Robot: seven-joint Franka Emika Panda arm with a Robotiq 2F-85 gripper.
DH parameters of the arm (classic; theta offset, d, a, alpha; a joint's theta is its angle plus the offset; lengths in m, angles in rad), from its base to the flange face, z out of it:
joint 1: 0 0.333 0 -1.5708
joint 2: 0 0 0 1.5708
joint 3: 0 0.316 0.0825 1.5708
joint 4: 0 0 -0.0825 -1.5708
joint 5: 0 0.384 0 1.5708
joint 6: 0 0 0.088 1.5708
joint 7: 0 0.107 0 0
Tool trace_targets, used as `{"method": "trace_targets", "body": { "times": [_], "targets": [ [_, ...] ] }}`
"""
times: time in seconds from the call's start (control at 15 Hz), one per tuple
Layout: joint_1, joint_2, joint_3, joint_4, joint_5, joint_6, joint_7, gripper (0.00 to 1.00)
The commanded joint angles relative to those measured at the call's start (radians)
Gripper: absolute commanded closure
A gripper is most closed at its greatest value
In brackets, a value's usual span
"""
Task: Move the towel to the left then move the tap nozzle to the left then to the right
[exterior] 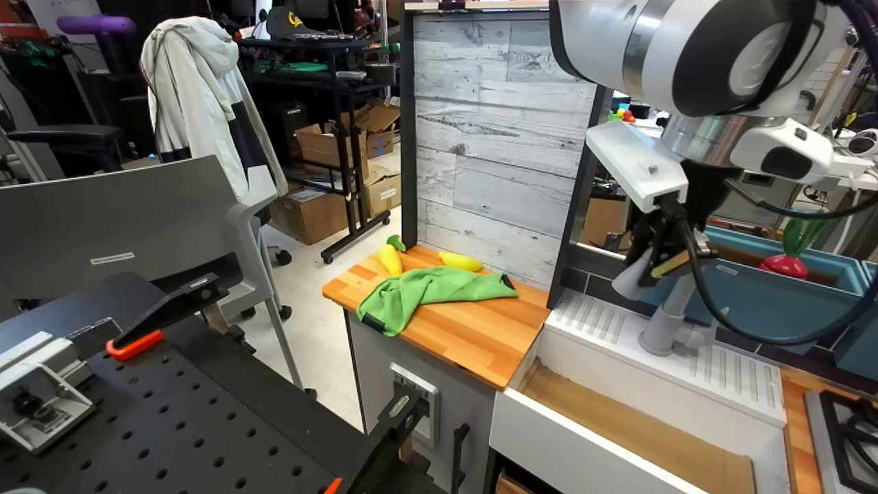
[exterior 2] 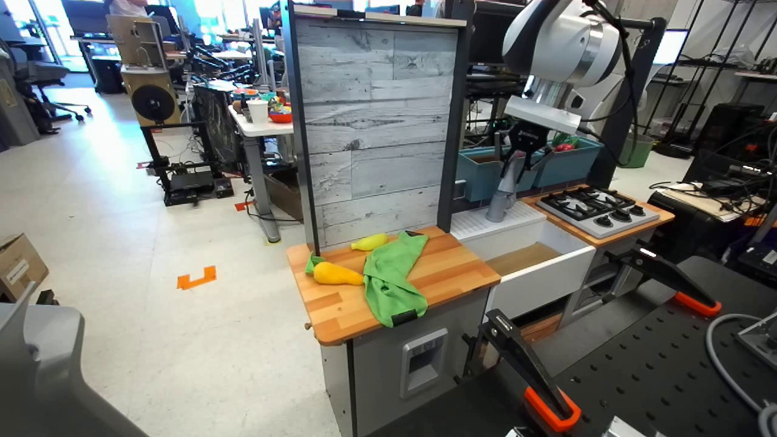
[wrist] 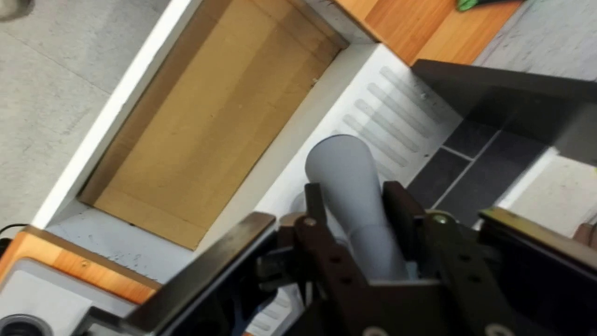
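The green towel (exterior: 432,289) lies crumpled on the wooden counter left of the sink, and it also shows in an exterior view (exterior 2: 391,276). Only a green corner (wrist: 466,4) shows in the wrist view. The grey tap nozzle (wrist: 343,161) is a cone that widens toward its open end, above the white ribbed board behind the sink. My gripper (wrist: 354,198) has one finger on each side of the nozzle, partly closed, and is opening. The wide end sticks out past the fingertips. The tap's lower stem (exterior: 660,331) stands on the board.
Two yellow toy vegetables (exterior: 461,261) (exterior 2: 337,274) lie by the towel. A wood-patterned panel (exterior: 501,137) stands behind the counter. Blue planters (exterior: 761,274) are behind the tap. The white sink (exterior 2: 540,273) lies in front of the tap. A stove (exterior 2: 595,206) stands beside the sink.
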Motion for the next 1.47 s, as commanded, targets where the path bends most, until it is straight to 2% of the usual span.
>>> {"method": "trace_targets", "body": {
  "times": [0.0, 0.27, 0.53, 0.87, 1.4],
  "targets": [
    [-0.007, 0.005, -0.098, -0.065, -0.061, 0.048, 0.042, 0.3],
    [0.004, 0.007, -0.123, -0.084, -0.076, 0.064, 0.055, 0.01],
    [0.009, -0.003, -0.125, -0.103, -0.1, 0.063, 0.051, 0.0],
    [-0.015, -0.049, -0.079, -0.137, -0.091, 0.053, -0.026, 0.0],
    [-0.023, -0.235, -0.046, -0.36, -0.086, 0.149, -0.173, 0.0]
  ]
}}
